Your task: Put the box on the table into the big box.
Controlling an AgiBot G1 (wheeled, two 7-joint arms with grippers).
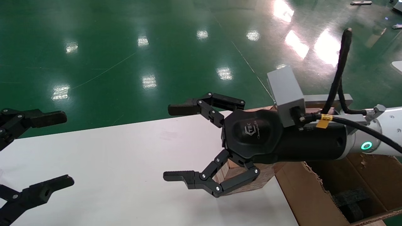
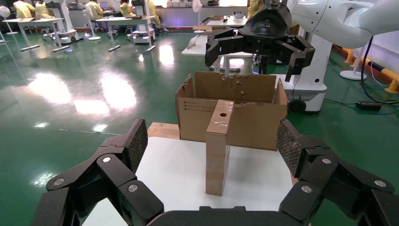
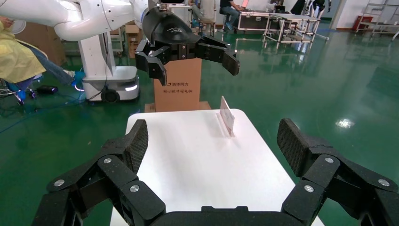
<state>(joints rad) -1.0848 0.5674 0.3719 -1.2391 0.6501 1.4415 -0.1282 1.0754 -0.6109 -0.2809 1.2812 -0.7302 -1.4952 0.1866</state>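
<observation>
The small brown box [image 1: 241, 179] stands upright on the white table [image 1: 110, 163] near its right edge, mostly hidden under my right gripper's body. In the left wrist view the box [image 2: 217, 150] shows a round hole in its top face. The big box [image 1: 314, 201] sits off the table's right edge, torn flaps open, black foam inside; it also shows behind the small box in the left wrist view [image 2: 249, 117]. My right gripper [image 1: 169, 142] is open and empty, hovering above the small box. My left gripper [image 1: 59, 150] is open and empty at the table's left end.
A thin white card [image 3: 227, 115] stands upright on the table toward the left end. A second printed brown carton [image 3: 179, 92] stands beyond that end, behind my left gripper [image 3: 188, 54]. A wooden board [image 2: 162, 130] lies beside the big box. Green floor surrounds the table.
</observation>
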